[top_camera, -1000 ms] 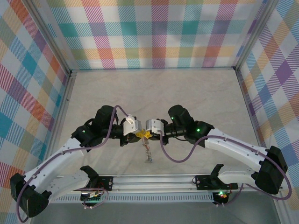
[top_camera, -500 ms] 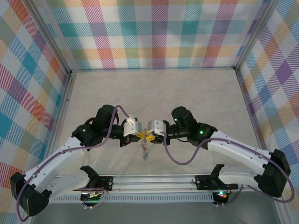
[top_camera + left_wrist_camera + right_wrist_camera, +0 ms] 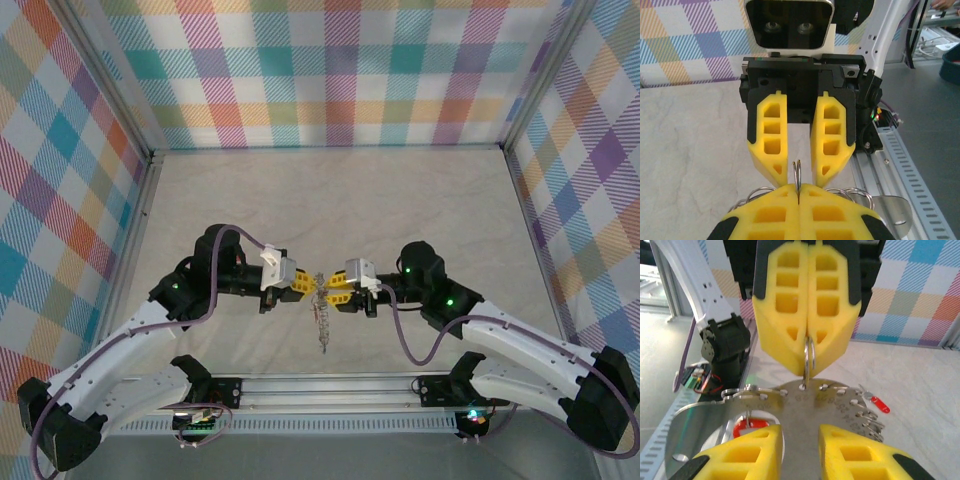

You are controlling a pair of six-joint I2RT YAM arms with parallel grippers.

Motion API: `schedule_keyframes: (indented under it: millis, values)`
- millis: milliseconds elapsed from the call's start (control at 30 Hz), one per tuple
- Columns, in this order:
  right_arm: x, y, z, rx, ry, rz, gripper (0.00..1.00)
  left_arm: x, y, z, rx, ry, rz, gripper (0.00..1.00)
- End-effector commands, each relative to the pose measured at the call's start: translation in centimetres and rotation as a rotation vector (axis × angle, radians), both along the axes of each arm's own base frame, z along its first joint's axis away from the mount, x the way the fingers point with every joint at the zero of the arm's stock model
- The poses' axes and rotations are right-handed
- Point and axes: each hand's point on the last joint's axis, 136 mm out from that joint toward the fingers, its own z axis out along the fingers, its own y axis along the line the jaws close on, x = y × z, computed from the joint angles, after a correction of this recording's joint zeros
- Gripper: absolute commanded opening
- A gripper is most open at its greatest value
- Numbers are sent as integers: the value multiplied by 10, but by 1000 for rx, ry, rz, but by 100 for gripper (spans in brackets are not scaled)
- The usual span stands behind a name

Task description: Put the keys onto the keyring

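left gripper (image 3: pixel 308 286) yellow | right gripper (image 3: pixel 330 290) yellow | key (image 3: pixel 879 404) red | walls (image 3: pixel 330 70) plaid

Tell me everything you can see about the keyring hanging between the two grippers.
The keyring looks like a flat, curved, silvery metal piece with a row of small holes along its edge, several carrying little wire rings. It hangs down from one thin ring pinched in the left gripper's shut yellow fingers. The right gripper's open fingers flank that ring; contact is unclear. A red key sits at its right edge, another red piece partly hidden by it.
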Motion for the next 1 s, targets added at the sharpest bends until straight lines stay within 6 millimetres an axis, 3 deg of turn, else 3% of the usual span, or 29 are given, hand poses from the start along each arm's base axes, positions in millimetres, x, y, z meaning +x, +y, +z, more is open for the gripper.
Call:
schedule_keyframes:
  millis: [0,133,467,567,667,800,967]
  values:
    - [-2,1,31,134,-28,10,26,-6,-5,20,-81,-38,-58,0]
    - [-2,3,39,170,-31,20,23,-6,-5,19,-80,-37,-58,0]
    - [-4,9,42,191,-27,65,0,-5,-6,30,-137,-23,-40,0]
    - [-1,9,39,182,-35,52,0,1,-6,29,-124,-10,-4,1]
    - [4,9,35,137,-63,17,0,7,-1,14,-44,-14,42,24]
    - [11,7,24,-4,-96,-10,0,7,8,-10,101,-10,61,28]
    - [15,8,18,-100,-121,-17,0,10,11,-14,147,-7,80,27]
